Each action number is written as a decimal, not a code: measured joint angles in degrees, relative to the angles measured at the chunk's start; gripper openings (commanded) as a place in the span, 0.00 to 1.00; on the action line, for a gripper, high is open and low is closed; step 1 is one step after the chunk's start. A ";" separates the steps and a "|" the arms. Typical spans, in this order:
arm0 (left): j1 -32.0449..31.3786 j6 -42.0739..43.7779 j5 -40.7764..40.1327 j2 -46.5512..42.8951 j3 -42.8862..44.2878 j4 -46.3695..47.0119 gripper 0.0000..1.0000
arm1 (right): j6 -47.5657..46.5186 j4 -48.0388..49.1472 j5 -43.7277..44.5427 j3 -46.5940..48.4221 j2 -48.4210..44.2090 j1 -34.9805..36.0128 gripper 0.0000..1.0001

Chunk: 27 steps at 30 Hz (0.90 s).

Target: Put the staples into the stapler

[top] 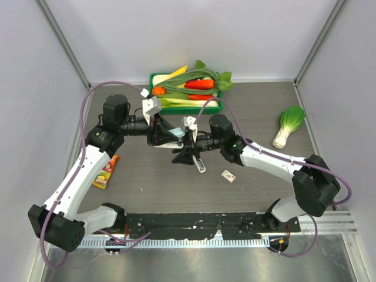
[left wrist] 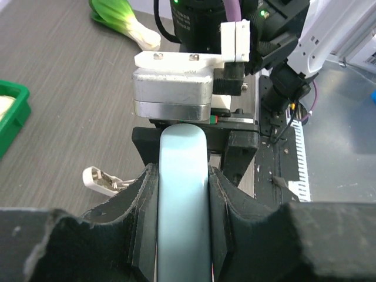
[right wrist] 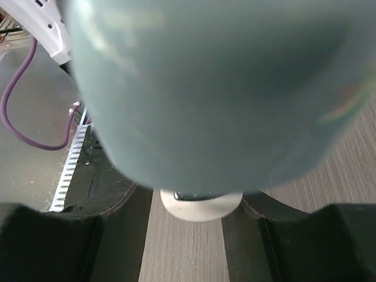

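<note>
The stapler is held up between both grippers at the table's middle, opened out. My left gripper is shut on its pale blue top arm, which runs between the jaws in the left wrist view. My right gripper faces it and closes on the stapler's white lower part; the blue arm fills most of that view, blurred. A separate metal-and-white thing lies on the table below the grippers and shows in the left wrist view. The staples box, small and whitish, lies on the table to the right, apart from both grippers.
A green tray of toy vegetables stands at the back. A bok choy lies at the right. A colourful candy bag lies at the left by my left arm. A black base plate runs along the near edge.
</note>
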 measured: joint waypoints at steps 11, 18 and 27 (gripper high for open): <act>0.11 2.32 -1.11 -0.02 0.04 -0.94 0.00 | -1.22 -4.57 -1.75 1.33 -2.95 -4.81 0.56; 0.11 5.88 -1.09 -0.04 0.04 -4.83 0.00 | -0.74 -5.66 -7.74 3.69 -10.08 -12.31 0.55; 0.11 4.31 -0.57 0.04 0.76 -4.52 0.00 | 9.81 7.17 -9.60 2.12 -5.31 -8.72 0.55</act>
